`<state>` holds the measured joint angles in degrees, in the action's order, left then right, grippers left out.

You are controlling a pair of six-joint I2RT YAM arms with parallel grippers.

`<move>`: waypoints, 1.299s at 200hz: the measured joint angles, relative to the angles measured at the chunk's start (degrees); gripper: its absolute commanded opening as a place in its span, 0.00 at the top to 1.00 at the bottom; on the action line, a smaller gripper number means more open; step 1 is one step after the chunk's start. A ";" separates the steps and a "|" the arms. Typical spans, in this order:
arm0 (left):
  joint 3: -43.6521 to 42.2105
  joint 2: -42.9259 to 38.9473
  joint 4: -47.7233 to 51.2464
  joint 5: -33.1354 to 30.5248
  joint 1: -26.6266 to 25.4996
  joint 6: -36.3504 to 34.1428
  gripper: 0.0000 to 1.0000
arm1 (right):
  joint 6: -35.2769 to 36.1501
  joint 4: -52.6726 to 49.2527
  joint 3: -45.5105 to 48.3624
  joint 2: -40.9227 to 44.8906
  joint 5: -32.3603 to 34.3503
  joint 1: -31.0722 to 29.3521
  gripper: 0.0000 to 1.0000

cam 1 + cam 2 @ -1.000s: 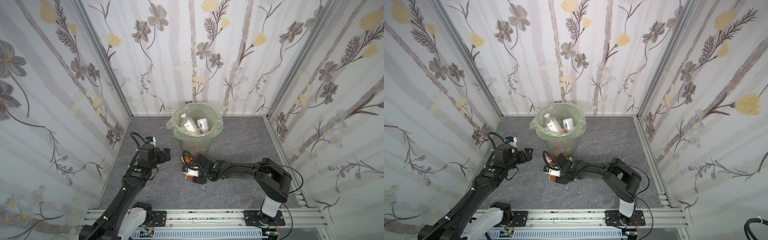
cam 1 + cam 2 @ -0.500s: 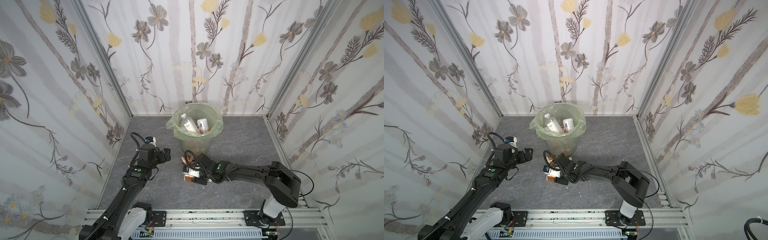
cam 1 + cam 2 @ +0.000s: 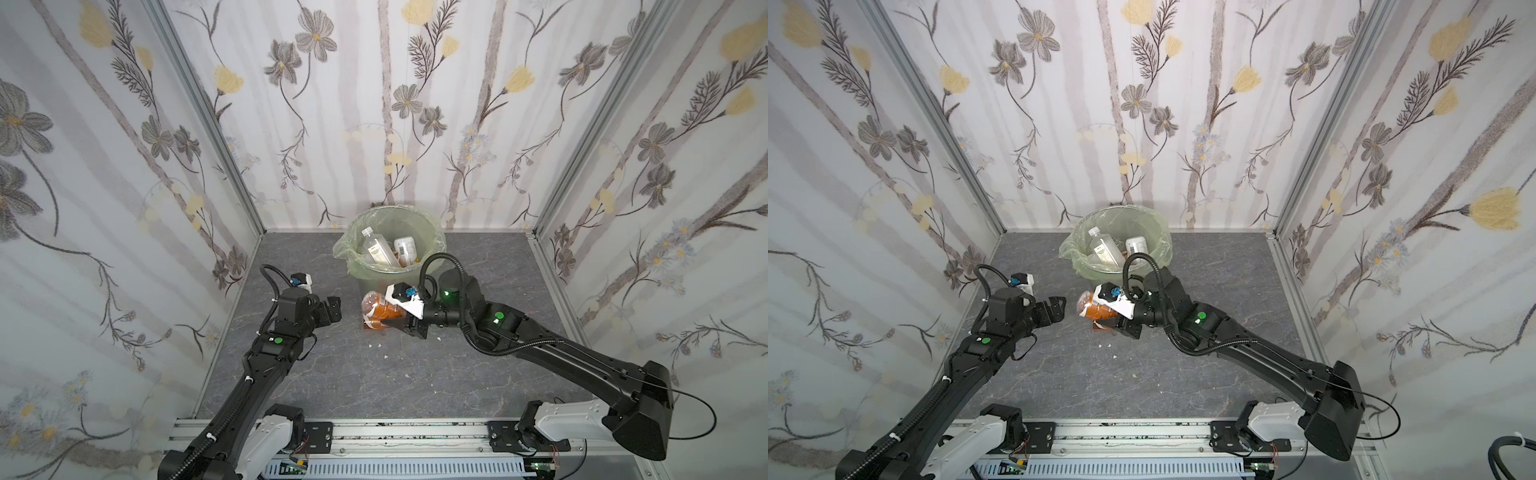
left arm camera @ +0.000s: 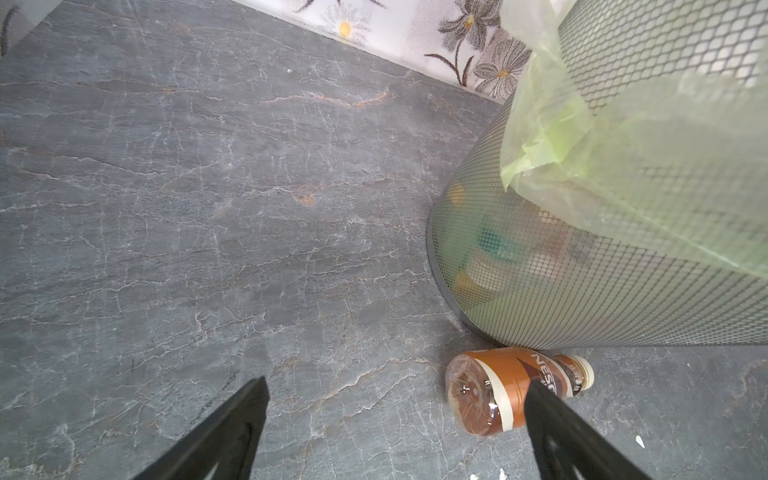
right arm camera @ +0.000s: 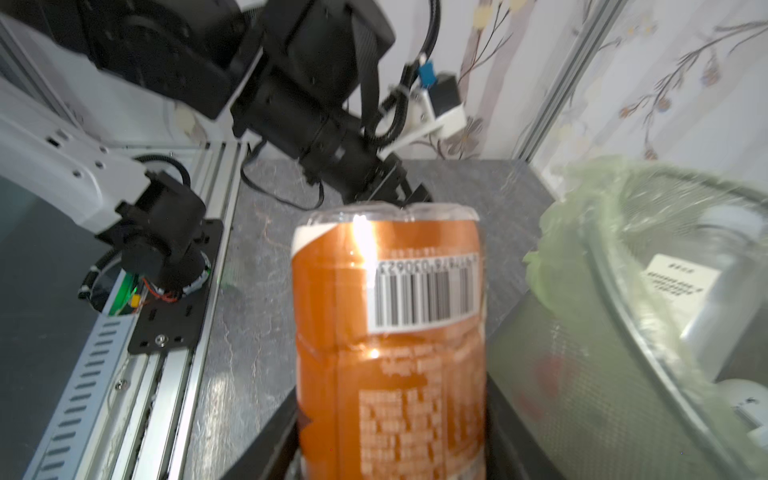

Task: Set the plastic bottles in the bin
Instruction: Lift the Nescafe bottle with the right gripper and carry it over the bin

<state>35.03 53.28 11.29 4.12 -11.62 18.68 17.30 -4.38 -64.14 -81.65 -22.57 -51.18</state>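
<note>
1. Gripping the orange-labelled bottle (image 3: 374, 303) across its body, the right gripper (image 3: 392, 320) is seen in a top view clear of the floor (image 3: 478, 374). The bottle is held just beside the front wall of the bin (image 3: 436, 245) and below its rim, so a lift is judged necessary before any release. At least 2 binned bottles (image 3: 376, 251) are seen inside the green bag (image 3: 343, 253).
2. In both top views the left gripper (image 3: 1057, 309) is held low, its jaws spread and empty, apart from the held bottle (image 3: 1090, 307). It is judged to be kept aside so that the path to the bin (image 3: 1077, 253) is left free. A floor bottle (image 3: 371, 328) is glimpsed beneath the right gripper (image 3: 1113, 322).
3. In the left wrist view the floor bottle (image 4: 498, 390) is found lying on its side, touching the base of the bin (image 4: 582, 282). Nothing is held by the wide-open left gripper (image 4: 397, 384). This bottle is judged to be 1 item not yet binned.
4. In the right wrist view the orange-labelled bottle (image 5: 390, 332) is clamped by the right gripper (image 5: 390, 436), base pointing away and cap hidden. The bin (image 5: 602, 374) is seen just beside it, and the mid-body grip is judged to suit tipping over the rim.
</note>
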 measured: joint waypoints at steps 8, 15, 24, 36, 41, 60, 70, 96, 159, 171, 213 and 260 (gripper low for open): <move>0.00 0.02 0.00 0.00 0.00 0.00 0.03 | -1.51 1.99 -0.50 0.76 -1.18 1.86 0.49; 0.00 0.02 0.00 0.00 0.00 0.00 0.03 | -2.54 3.61 -1.05 1.07 -1.55 3.69 0.48; 0.00 0.02 0.00 0.00 0.00 0.00 0.03 | -3.82 5.70 -1.90 1.14 -1.70 5.86 0.48; 0.00 -0.02 0.00 0.00 0.00 0.00 0.02 | -5.03 7.61 -3.34 0.87 -0.98 8.04 0.49; 0.00 -0.09 0.00 0.00 0.00 -0.02 0.03 | -5.22 8.26 -4.35 0.46 -0.81 8.81 0.49; 0.00 -0.44 0.00 0.00 0.00 -0.02 0.03 | -5.97 11.67 -8.33 -2.25 -0.59 11.30 0.51; 0.00 -0.70 0.00 0.00 0.00 -0.02 0.02 | -6.45 13.40 -10.14 -4.00 0.33 12.63 0.51; -0.02 -1.66 0.00 -0.04 0.02 -0.02 0.02 | -7.74 15.19 -14.91 -9.27 2.16 14.97 0.51; -0.07 -2.69 -0.02 -0.46 0.04 -0.11 0.02 | -7.91 18.05 -22.80 -19.63 3.19 17.90 0.51; -0.07 -2.69 0.00 -0.46 0.04 -0.13 0.02 | -7.80 18.58 -23.80 -21.22 3.17 18.23 0.51; -0.07 -2.93 0.00 -0.52 0.04 -0.26 0.02 | -7.87 19.10 -26.56 -25.94 2.47 19.82 0.50; -0.07 -2.97 0.00 -0.74 0.04 -0.26 0.02 | -7.54 17.22 -28.94 -29.44 3.85 20.02 0.50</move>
<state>34.96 50.30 11.29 3.38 -11.57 18.41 9.76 12.84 -93.08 -111.09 -18.72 -31.16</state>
